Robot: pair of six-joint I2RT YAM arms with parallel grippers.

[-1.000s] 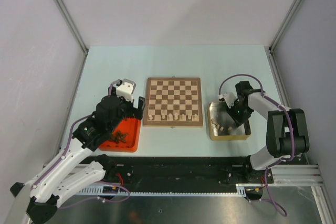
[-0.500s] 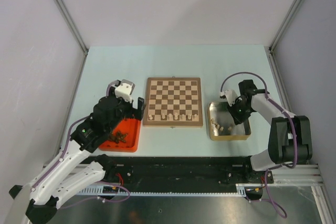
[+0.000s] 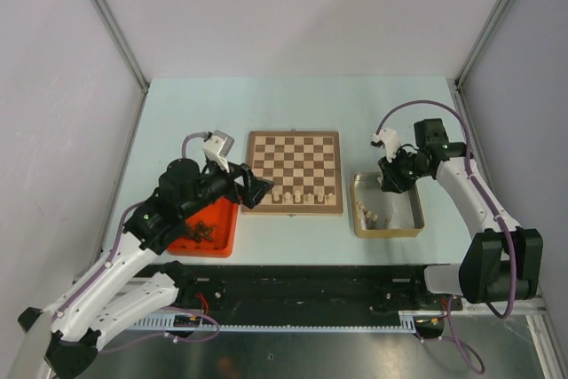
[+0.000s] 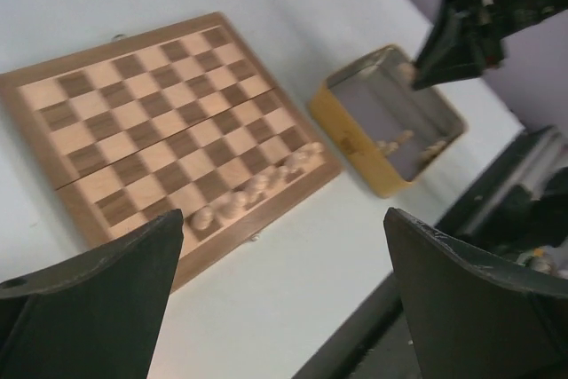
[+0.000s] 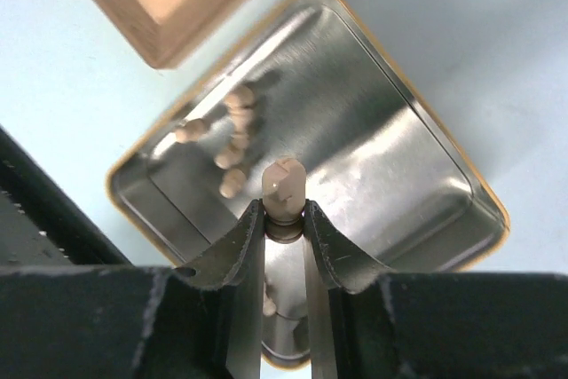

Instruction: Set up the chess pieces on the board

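The board (image 3: 293, 153) lies mid-table, with a row of pale chess pieces (image 3: 297, 195) along its near edge. In the left wrist view the board (image 4: 151, 104) and that row of pieces (image 4: 253, 188) are a little blurred. My right gripper (image 5: 284, 219) is shut on one pale chess piece (image 5: 285, 188), which hangs above the gold tin (image 5: 426, 157). From the top view this gripper (image 3: 388, 180) is over the tin's far left part. My left gripper (image 3: 253, 191) hovers by the board's near left corner. Its jaws (image 4: 282, 219) are wide open and hold nothing.
Several loose pale pieces (image 3: 368, 213) lie in the gold tin (image 3: 388, 233), right of the board. A red tray (image 3: 224, 241) with dark pieces (image 3: 200, 230) sits left of the board, under the left arm. The arms' black base rail runs along the near edge.
The right gripper closed on a pale piece in the tin and lifted it. The left gripper swung right, from over the red tray to the board's near left corner.
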